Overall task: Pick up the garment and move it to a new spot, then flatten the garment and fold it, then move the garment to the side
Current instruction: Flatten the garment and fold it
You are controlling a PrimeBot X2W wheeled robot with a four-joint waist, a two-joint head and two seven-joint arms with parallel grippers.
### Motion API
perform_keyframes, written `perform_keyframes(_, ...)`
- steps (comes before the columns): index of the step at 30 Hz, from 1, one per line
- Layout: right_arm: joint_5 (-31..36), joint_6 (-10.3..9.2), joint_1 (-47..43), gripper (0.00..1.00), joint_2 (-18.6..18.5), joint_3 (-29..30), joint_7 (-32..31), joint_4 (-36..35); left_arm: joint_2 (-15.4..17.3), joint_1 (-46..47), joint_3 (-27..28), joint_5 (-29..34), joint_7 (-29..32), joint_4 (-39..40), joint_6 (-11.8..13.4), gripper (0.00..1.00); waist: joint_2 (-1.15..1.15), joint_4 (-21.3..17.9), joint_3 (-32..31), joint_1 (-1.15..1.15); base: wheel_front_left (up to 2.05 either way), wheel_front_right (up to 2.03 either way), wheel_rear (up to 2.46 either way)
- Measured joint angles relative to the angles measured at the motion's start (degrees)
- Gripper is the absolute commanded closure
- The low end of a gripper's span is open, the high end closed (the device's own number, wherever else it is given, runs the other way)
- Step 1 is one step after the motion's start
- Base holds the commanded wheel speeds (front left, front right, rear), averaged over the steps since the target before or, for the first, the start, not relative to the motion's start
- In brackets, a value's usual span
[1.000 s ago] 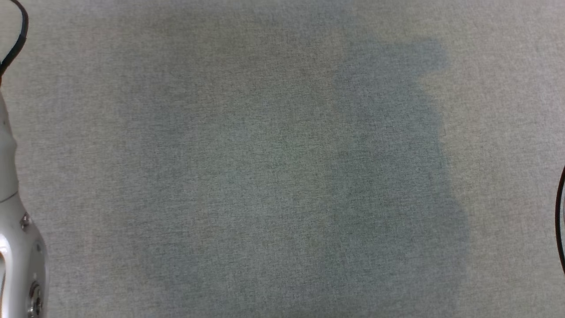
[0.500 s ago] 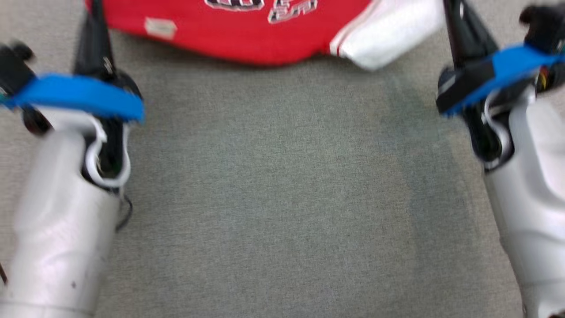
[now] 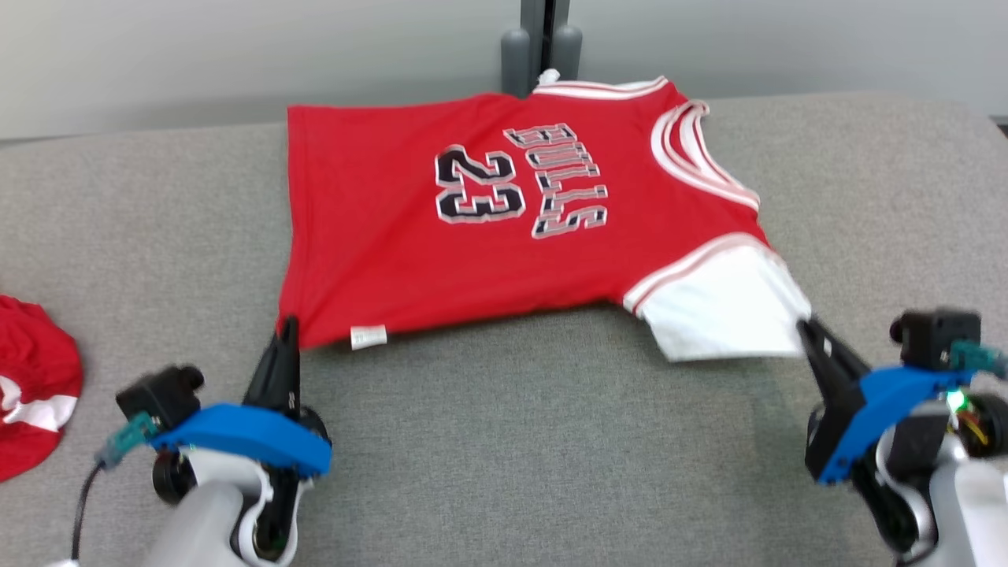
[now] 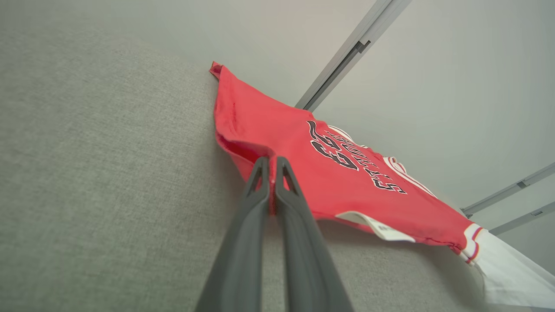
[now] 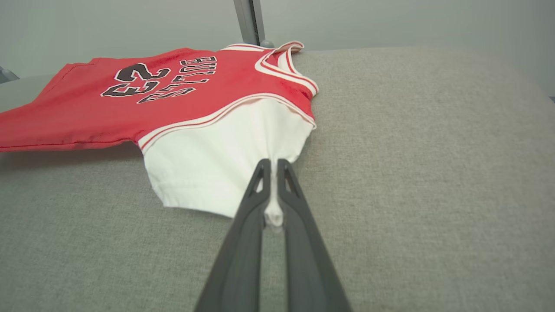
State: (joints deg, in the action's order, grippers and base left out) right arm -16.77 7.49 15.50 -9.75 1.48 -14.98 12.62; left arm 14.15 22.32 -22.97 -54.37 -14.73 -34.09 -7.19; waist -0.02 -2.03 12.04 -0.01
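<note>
A grey woven-fabric worktop [image 3: 504, 441] spans the head view, with a rounded far right corner. Behind its far edge rises a plain pale grey wall [image 3: 236, 55]. A grey metal post [image 3: 542, 39] stands against that wall at the middle of the far edge. In the left wrist view, slim grey rails [image 4: 347, 56] run across the wall.

The red jersey [image 3: 394, 236] lies spread face up on the far half of the worktop, around the middle. Its hem is toward the left edge and its striped neck toward the right. The far shoulder reaches the far edge just beside the post. The chest shows "23" [image 3: 479, 195] and "BULLS" [image 3: 561, 179] in black-and-white block characters, turned sideways. The white sleeve end [image 3: 724, 303] points toward the near right. In the left wrist view the near side of the shirt hangs a little off the fabric, with shadow beneath it.

The left gripper [image 3: 287, 331] has its two dark fingers pressed together on the near hem corner, and red cloth is pinched between them. The right gripper [image 3: 807, 331] is likewise clamped on the outer corner of the white sleeve end, and a fold of white cloth shows between its fingers. Each wrist carries a blue mount [image 3: 236, 437].

A second red cloth [image 3: 31, 378] with white trim lies bunched at the left edge. A small white label [image 3: 368, 337] hangs at the hem, just right of the left gripper.
</note>
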Motion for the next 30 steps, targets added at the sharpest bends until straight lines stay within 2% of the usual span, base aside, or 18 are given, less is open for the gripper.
perform_keyframes(5, 3.5, 0.00, -10.9, 1.00, 3.5, 4.4, -9.5, -7.8, -0.3, -6.8, -0.2, -0.2, 0.0, 1.8, 2.0, 1.00, -0.01, 0.7, -3.0, -0.01, 0.00, 0.00, 0.00)
perform_keyframes(8, 3.7, 0.00, -16.3, 1.00, 5.3, 6.2, -15.1, -12.3, 0.8, -9.7, -0.5, 0.5, 0.0, 2.9, 3.4, 1.00, 0.00, 1.2, -3.8, 0.00, 0.00, 0.00, 0.00)
perform_keyframes(17, 3.5, 0.00, -24.3, 1.00, 6.7, 7.2, -25.7, -21.8, 3.5, -16.8, -2.3, 2.5, 2.3, 6.7, 8.8, 1.00, 0.00, 0.7, -4.5, 0.01, 0.00, 0.00, 0.00)
perform_keyframes(21, 2.8, 0.00, -26.8, 1.00, 6.8, 7.5, -28.5, -23.9, 4.2, -20.0, -3.5, 2.7, 4.6, 10.0, 11.1, 1.00, 0.01, 0.7, -4.7, 0.01, 0.00, 0.00, 0.00)
perform_keyframes(24, 2.2, 0.00, -27.0, 1.00, 6.9, 8.2, -28.3, -25.9, 4.5, -21.3, -3.3, 1.9, 5.8, 13.4, 11.8, 1.00, 0.01, 1.0, -4.9, 0.01, 0.00, 0.00, 0.00)
perform_keyframes(30, 4.0, 0.00, -21.9, 1.00, 6.8, 7.0, -28.2, -27.0, 6.0, -19.2, -4.0, 1.5, 11.5, 18.6, 13.0, 1.00, 0.01, 1.4, -5.0, 0.01, 0.00, 0.00, 0.00)
